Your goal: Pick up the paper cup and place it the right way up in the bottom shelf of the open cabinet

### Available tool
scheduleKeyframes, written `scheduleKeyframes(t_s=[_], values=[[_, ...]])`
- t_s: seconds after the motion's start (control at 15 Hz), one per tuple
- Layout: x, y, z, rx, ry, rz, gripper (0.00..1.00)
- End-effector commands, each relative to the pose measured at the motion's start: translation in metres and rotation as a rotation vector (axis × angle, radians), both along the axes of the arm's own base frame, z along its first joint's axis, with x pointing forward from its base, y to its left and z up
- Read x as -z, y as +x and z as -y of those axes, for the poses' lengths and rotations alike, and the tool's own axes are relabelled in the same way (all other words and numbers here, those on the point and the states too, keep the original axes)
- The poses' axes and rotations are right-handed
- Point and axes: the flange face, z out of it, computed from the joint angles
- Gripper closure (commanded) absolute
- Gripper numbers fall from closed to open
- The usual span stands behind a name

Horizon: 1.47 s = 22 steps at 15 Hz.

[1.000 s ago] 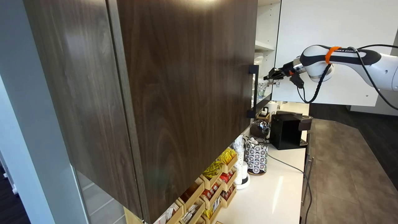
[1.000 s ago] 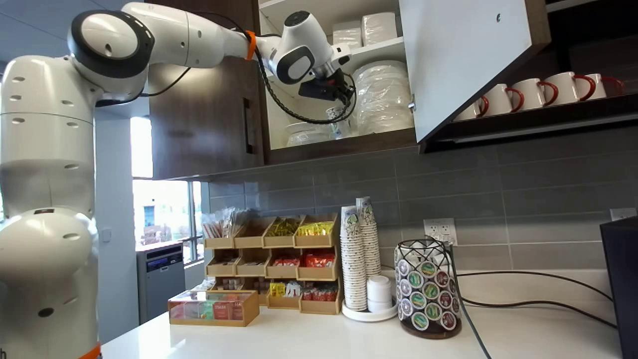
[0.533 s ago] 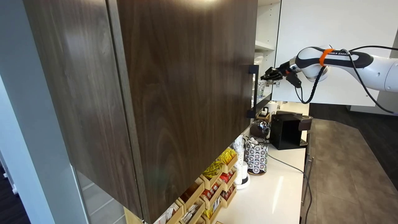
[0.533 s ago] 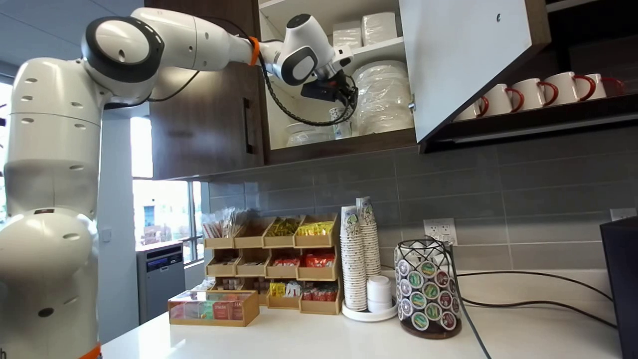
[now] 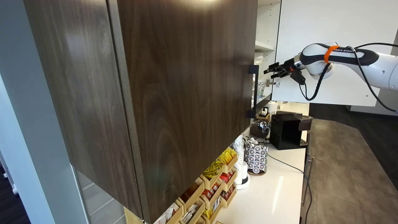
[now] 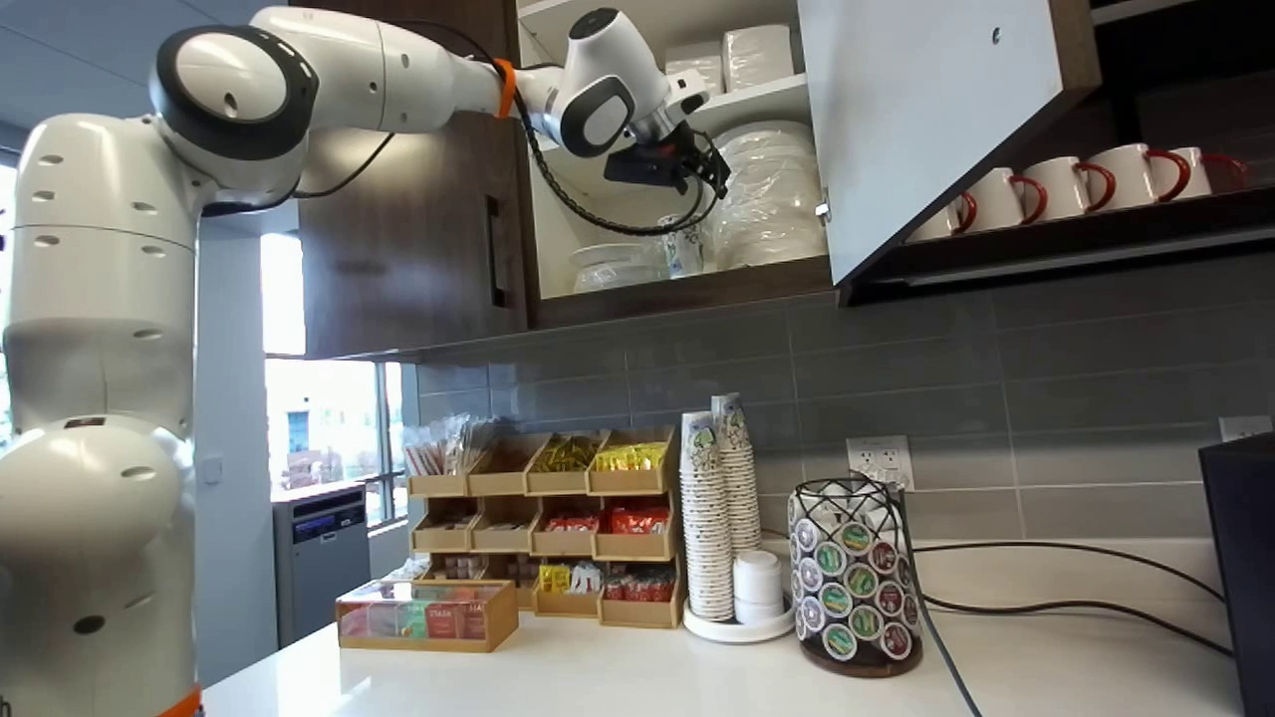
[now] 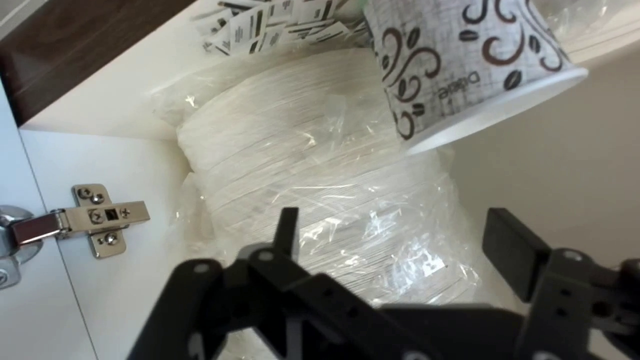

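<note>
The paper cup [image 7: 465,65], off-white with brown swirls, beans and a white rim, stands upright on the bottom shelf [image 7: 117,95] inside the open cabinet [image 6: 551,239]. Its base runs out of the wrist view at the top. In both exterior views the cup shows small and partly covered, by my cable in an exterior view [image 6: 683,251] and near the black handle in an exterior view [image 5: 260,89]. My gripper [image 7: 392,225] is spread wide with nothing between its fingers. It hangs above and in front of the cup, apart from it, as an exterior view shows my gripper [image 5: 270,74].
Beside the cup stands a tall plastic-wrapped stack of plates [image 6: 767,199]; wrapped bowls [image 6: 613,267] sit on its other side. A middle shelf [image 6: 757,97] is above. The swung-out white door [image 6: 926,110] and its hinge [image 7: 107,215] are close by.
The jaws, shut by the cup's rim a second ago, have spread apart. My gripper has risen and drawn off from the cup, which now stands by itself on the shelf.
</note>
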Motion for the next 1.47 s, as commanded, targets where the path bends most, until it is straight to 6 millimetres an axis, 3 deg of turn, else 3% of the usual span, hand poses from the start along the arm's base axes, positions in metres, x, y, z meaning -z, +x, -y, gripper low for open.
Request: scheduleKeyframes(t_s=[0.0, 0.47, 0.87, 1.0, 1.07, 1.4], values=[[0.003, -0.029, 0.010, -0.042, -0.043, 0.047, 0.00], [0.020, -0.088, 0.027, -0.124, -0.109, 0.111, 0.00], [0.032, -0.124, 0.033, -0.172, -0.124, 0.152, 0.00], [0.035, -0.131, 0.034, -0.176, -0.130, 0.161, 0.00], [0.025, -0.116, 0.035, -0.146, -0.137, 0.147, 0.00], [0.028, -0.125, 0.034, -0.154, -0.139, 0.151, 0.00]])
